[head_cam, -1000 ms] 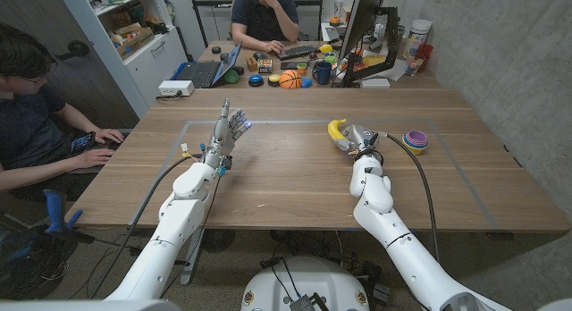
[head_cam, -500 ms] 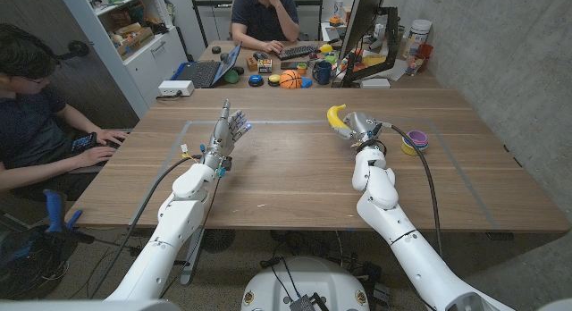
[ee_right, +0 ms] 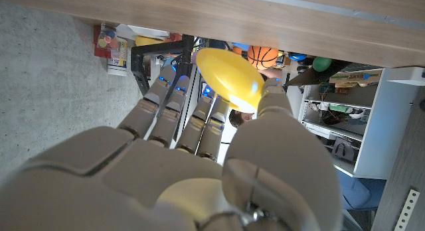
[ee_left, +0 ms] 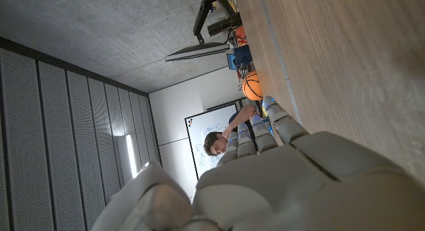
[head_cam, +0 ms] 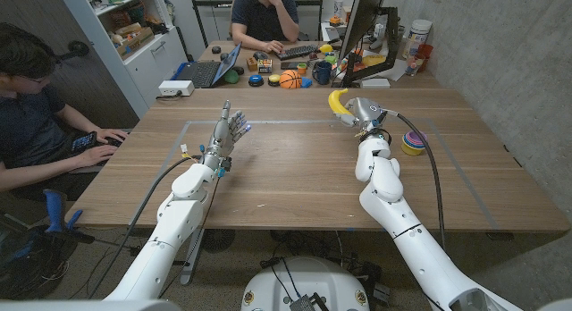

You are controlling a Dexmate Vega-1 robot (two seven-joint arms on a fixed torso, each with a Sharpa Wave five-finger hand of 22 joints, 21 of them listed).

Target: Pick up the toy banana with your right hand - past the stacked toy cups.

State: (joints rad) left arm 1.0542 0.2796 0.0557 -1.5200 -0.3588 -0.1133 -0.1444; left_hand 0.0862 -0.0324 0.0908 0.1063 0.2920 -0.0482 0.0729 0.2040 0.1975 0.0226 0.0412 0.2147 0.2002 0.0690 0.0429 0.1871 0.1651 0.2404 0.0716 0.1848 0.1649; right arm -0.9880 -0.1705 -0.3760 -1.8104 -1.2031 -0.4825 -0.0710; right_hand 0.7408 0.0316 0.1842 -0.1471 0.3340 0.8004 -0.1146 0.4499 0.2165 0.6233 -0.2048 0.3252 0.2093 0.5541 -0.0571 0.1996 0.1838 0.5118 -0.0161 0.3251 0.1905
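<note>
The yellow toy banana [head_cam: 337,103] is up off the table, held in my right hand [head_cam: 358,113] over the far right part of the table. In the right wrist view the banana [ee_right: 229,78] sits between the thumb and the fingers [ee_right: 174,98]. The stacked toy cups [head_cam: 413,142], rainbow coloured, stand on the table to the right of my right forearm. My left hand [head_cam: 229,130] stands upright over the left middle of the table, fingers apart, holding nothing; its fingers [ee_left: 265,128] reach out over the wood.
A second table behind holds a small basketball [head_cam: 290,79], a laptop [head_cam: 211,71], a monitor [head_cam: 362,25] and loose toys. One person sits at the far side, another at the left edge with a phone [head_cam: 83,141]. A taped rectangle [head_cam: 268,121] marks the tabletop.
My right hand has lifted the banana mostly straight up. The stacked cups now show fully beside the forearm. The left arm has stayed still.
</note>
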